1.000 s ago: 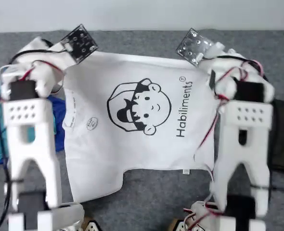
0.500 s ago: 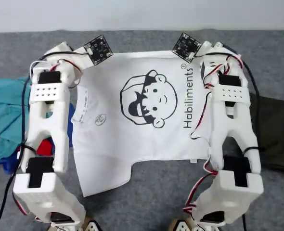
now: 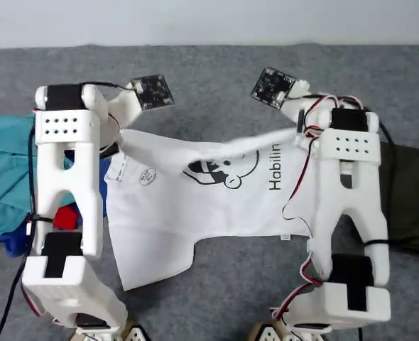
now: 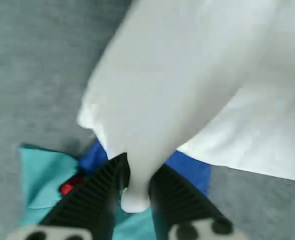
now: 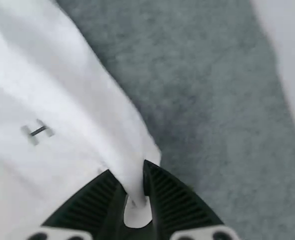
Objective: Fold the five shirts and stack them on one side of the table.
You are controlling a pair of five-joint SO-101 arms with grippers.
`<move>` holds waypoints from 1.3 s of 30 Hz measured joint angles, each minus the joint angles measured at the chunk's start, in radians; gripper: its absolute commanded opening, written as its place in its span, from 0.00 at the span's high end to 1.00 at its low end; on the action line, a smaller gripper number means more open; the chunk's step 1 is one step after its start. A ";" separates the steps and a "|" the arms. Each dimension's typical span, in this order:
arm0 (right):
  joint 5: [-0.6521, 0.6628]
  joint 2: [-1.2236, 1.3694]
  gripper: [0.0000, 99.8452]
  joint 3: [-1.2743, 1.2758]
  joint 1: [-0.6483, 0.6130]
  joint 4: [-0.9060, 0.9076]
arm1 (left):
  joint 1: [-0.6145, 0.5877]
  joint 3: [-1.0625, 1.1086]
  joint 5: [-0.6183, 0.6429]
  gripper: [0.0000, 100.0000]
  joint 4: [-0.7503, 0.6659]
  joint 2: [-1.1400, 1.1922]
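white t-shirt (image 3: pixel 195 213) lies mid-table on the grey mat (image 3: pixel 216 78), far edge raised and draped over the print. left gripper (image 4: pixel 137 174) and right gripper (image 5: pixel 131 184) each pinch a corner. fabric judged light, limp (sags between holds); corners suit gripping.

The white shirt (image 3: pixel 195 213) has a raised fold hiding the top half of its cartoon print (image 3: pixel 224 174). Just past the left gripper (image 4: pixel 136 175), 3 things, a teal cloth (image 4: pixel 42 170), blue cloth (image 4: pixel 187 167) and red scrap (image 4: pixel 70 186), are partly hidden by the left arm, no telling their shapes. Fabric right at the right gripper (image 5: pixel 133 182) is pinched between its fingers.
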 measured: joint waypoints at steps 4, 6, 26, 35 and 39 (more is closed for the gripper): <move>0.000 -0.006 0.99 0.000 0.000 0.164 | 0.031 0.157 -0.009 0.99 0.006 -0.078; 0.000 -0.006 0.99 0.000 0.000 0.226 | 0.057 0.281 -0.028 0.99 0.006 -0.138; 0.094 -0.014 0.99 0.132 0.020 0.339 | 0.118 0.948 -0.098 0.98 0.005 -0.404; 0.094 -0.014 0.81 0.132 0.005 0.313 | 0.089 1.019 -0.144 0.87 0.005 -0.413; 0.094 -0.028 0.80 0.132 0.032 0.338 | 0.057 0.994 -0.055 0.85 0.005 -0.413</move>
